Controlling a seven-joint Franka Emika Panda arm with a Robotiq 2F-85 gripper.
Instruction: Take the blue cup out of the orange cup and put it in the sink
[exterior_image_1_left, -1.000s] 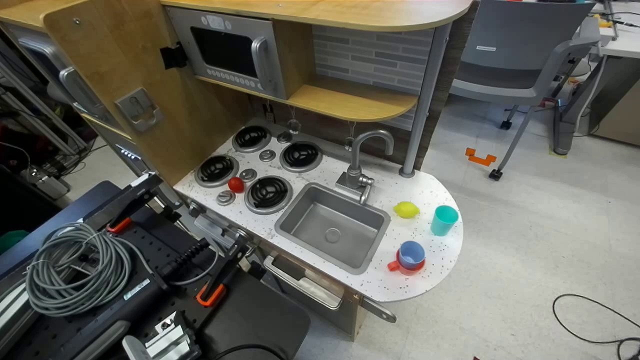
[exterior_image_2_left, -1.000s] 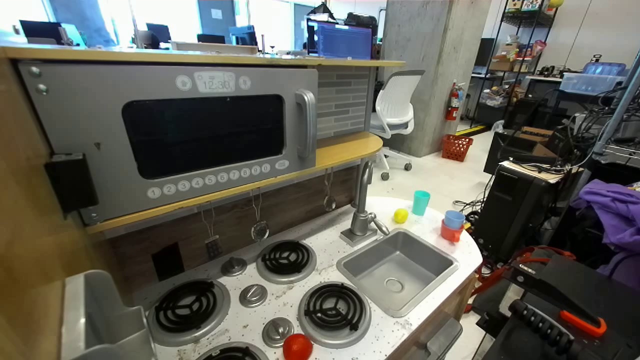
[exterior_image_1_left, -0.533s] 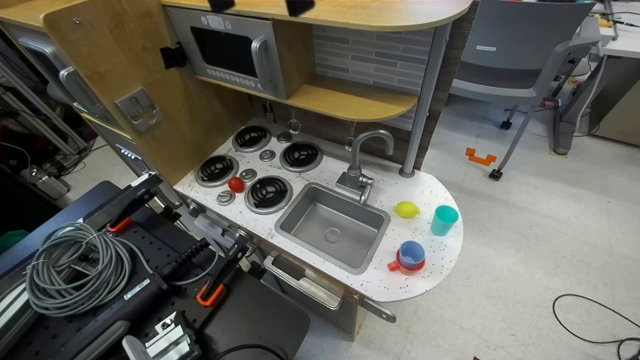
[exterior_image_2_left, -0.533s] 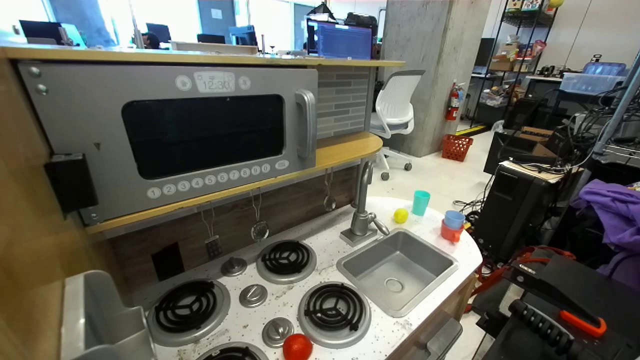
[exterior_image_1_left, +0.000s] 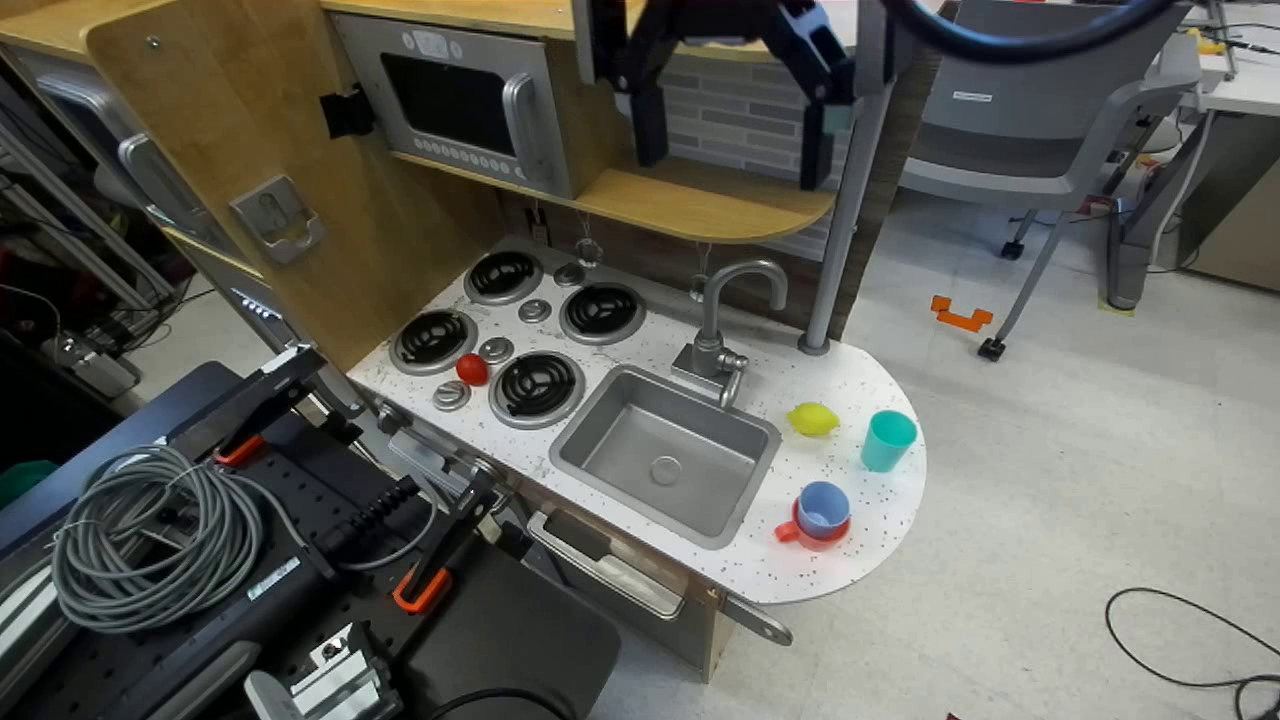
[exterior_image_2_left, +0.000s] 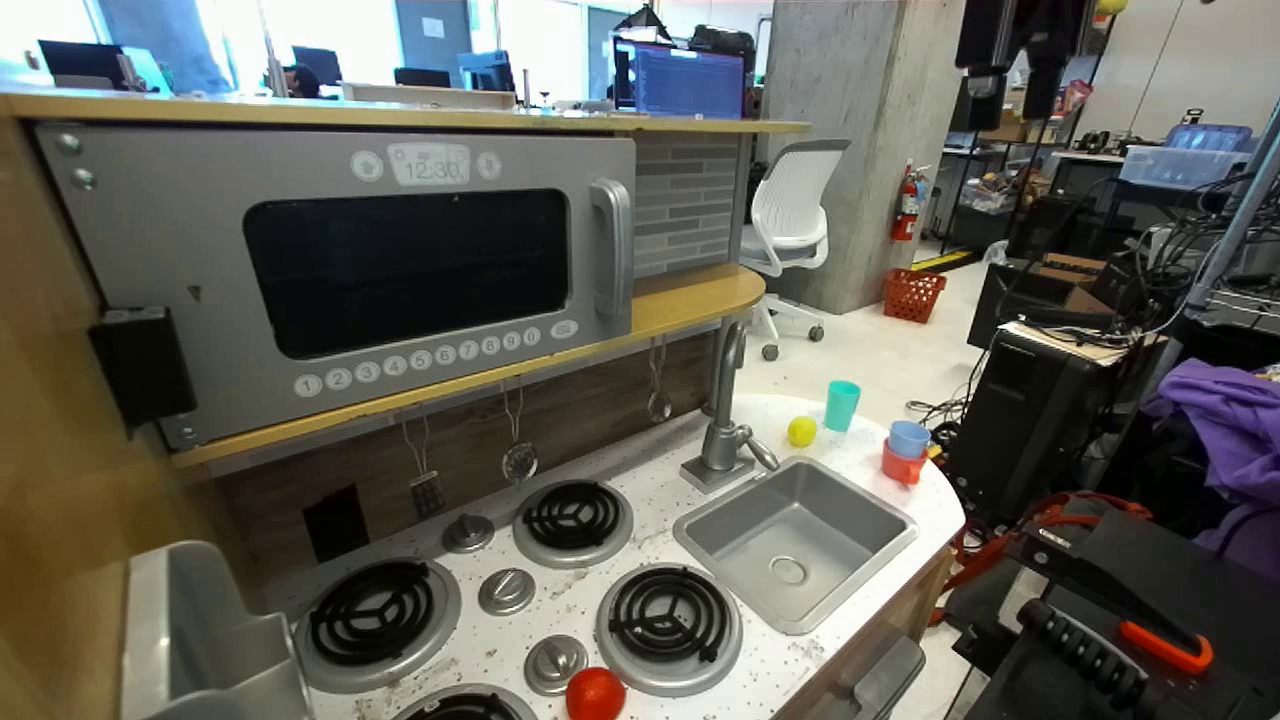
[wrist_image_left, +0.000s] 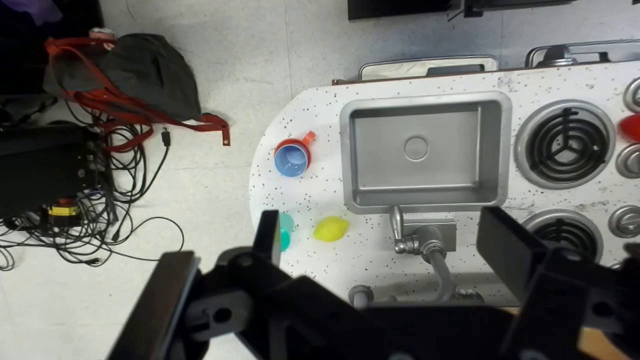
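Gripper (exterior_image_1_left: 733, 172) spread wide, nothing between its fingers (exterior_image_1_left: 650, 128); hangs high above the counter (exterior_image_1_left: 855, 378). Blue cup (exterior_image_1_left: 824, 510) sits nested in the orange-red mug (exterior_image_2_left: 900, 467), upper wall exposed above the mug's rim; mug handle (wrist_image_left: 309, 138) on the side toward the sink (wrist_image_left: 382, 137). Judged step: approach for the grasp, not yet lined up. Best to move clear of the faucet (exterior_image_1_left: 711, 325), centre over the blue cup, then descend with the fingers missing the nearby teal cup (exterior_image_1_left: 888, 441) and lemon (exterior_image_1_left: 813, 419). Grip only the exposed wall; going deeper risks catching the mug's rim. Lift straight up, slowly: nesting tightness cannot be told, and the mug may ride along. Then cross to the sink and release low.
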